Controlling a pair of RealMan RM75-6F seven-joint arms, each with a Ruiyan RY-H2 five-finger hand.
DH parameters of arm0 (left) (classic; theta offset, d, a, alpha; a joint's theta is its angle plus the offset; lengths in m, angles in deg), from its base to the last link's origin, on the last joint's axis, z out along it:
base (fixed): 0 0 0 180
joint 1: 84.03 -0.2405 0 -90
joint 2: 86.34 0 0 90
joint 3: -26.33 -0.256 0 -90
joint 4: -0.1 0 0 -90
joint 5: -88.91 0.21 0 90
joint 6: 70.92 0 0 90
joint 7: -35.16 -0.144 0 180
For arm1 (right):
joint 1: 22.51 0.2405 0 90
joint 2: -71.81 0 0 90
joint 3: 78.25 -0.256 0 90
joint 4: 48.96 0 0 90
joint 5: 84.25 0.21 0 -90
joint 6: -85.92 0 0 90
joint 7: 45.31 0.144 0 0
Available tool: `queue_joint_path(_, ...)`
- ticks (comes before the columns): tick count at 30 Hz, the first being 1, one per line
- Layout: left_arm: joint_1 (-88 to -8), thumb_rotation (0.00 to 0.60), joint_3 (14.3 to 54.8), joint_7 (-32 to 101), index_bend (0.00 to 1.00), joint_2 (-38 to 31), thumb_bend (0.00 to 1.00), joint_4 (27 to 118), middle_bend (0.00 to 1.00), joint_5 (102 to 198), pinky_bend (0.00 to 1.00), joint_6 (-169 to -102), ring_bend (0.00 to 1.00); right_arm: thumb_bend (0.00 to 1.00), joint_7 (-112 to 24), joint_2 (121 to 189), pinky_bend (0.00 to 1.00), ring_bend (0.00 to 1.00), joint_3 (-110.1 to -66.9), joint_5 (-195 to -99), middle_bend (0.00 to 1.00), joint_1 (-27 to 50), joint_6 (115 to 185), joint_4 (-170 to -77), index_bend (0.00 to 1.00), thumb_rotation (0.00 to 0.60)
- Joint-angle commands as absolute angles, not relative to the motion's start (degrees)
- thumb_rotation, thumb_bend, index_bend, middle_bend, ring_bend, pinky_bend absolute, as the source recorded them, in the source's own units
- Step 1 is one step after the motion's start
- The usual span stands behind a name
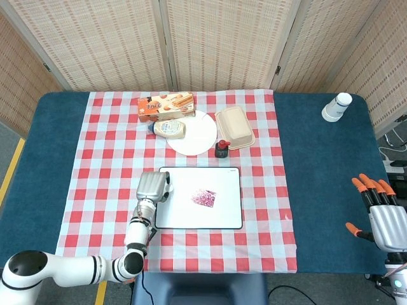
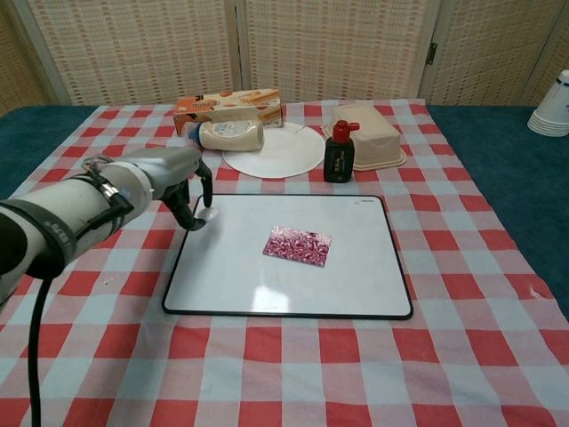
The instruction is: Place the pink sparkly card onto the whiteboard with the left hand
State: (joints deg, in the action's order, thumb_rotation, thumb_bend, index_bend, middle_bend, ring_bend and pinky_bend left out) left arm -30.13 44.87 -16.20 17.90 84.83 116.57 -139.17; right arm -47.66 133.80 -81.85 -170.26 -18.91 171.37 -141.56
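The pink sparkly card [image 1: 204, 197] [image 2: 297, 245] lies flat near the middle of the whiteboard [image 1: 222, 181] [image 2: 267, 285], with nothing touching it. My left hand [image 1: 151, 186] [image 2: 169, 173] hovers over the board's upper left corner, left of the card and apart from it. Its fingers bend downward and hold nothing. My right hand [image 1: 385, 219] rests far off at the table's right front edge, fingers spread and empty; the chest view does not show it.
Behind the board stand a black ink bottle with a red cap [image 1: 221, 149] [image 2: 339, 153], a white plate [image 1: 200, 136] [image 2: 284, 151], a beige lidded container [image 1: 235, 127] [image 2: 373, 142], a lying sauce bottle [image 1: 170, 129] [image 2: 228, 135] and a biscuit box [image 1: 166, 107] [image 2: 229, 105]. Paper cups [image 1: 336, 107] [image 2: 551, 107] stand far right.
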Motion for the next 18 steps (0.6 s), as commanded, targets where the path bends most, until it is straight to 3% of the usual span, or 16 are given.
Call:
queue_joint_path(1,-27.87,0.6,45.65,-17.79,0.49,21.01,0.34,84.38,1.0,116.18,1.0,-140.18,1.0,0.0,-47.25,133.61,0.1,0.0,-81.87,-170.43,0.03,-19.02,171.62,-141.54,0.12,0.6)
queue_joint_path(18,-21.35,0.6,49.37,-21.3,0.49,30.49,0.34,78.24,1.0,116.2,1.0,-141.84,1.0,0.0,-44.69,132.54,0.1,0.0,-82.2,-170.1,0.03,-18.92,171.26,-141.31,0.12,0.6)
